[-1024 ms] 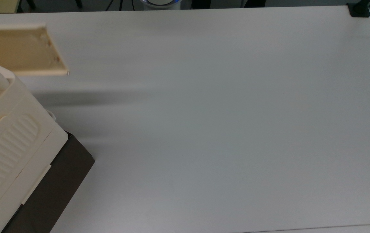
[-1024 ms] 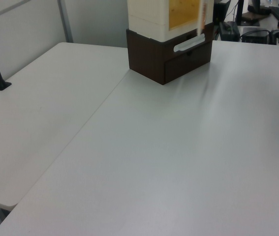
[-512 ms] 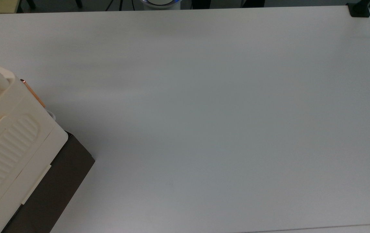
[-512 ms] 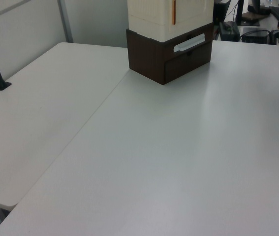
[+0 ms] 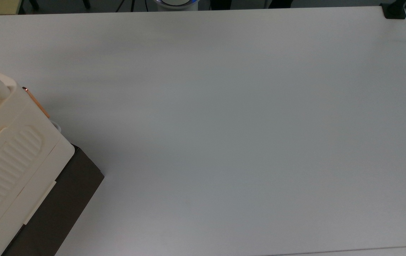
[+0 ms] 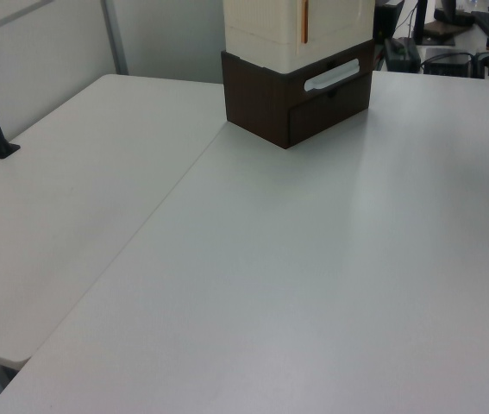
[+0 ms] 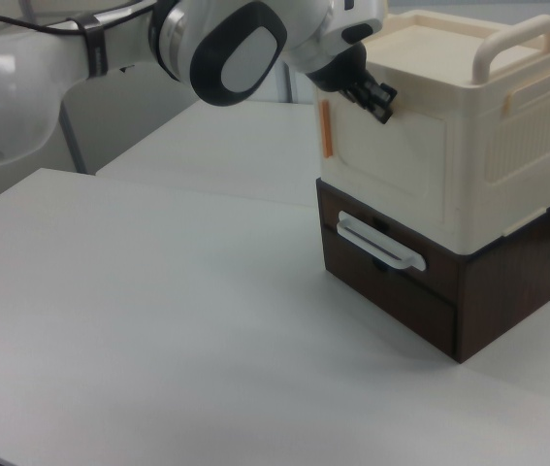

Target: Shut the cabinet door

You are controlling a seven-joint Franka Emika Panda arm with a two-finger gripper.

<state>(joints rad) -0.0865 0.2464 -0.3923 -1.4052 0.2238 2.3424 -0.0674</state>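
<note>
The cabinet (image 7: 507, 146) is a cream box with a rounded handle (image 7: 517, 44), standing on a dark brown base (image 7: 507, 282). Its cabinet door (image 7: 391, 165) lies flush against the cabinet front, with an orange strip (image 7: 326, 129) along the door's left edge in the right view. My gripper (image 7: 379, 100) is right at the door's upper part, near that strip. In the top view the cabinet (image 5: 11, 149) stands at the lower left, showing its ribbed side and the orange strip (image 5: 36, 103). The left view shows the door (image 6: 339, 19) shut at the top centre.
The brown base has a drawer with a white handle (image 7: 381, 243). The wide white table (image 5: 224, 124) stretches over the top view's right. A second white table (image 6: 54, 198) adjoins it on the left view's left. A black clamp (image 5: 394, 10) sits at the far corner.
One second ago the door stood swung out from the cabinet. Half a second ago it was flush against the front. The door has not moved since, but my gripper has.
</note>
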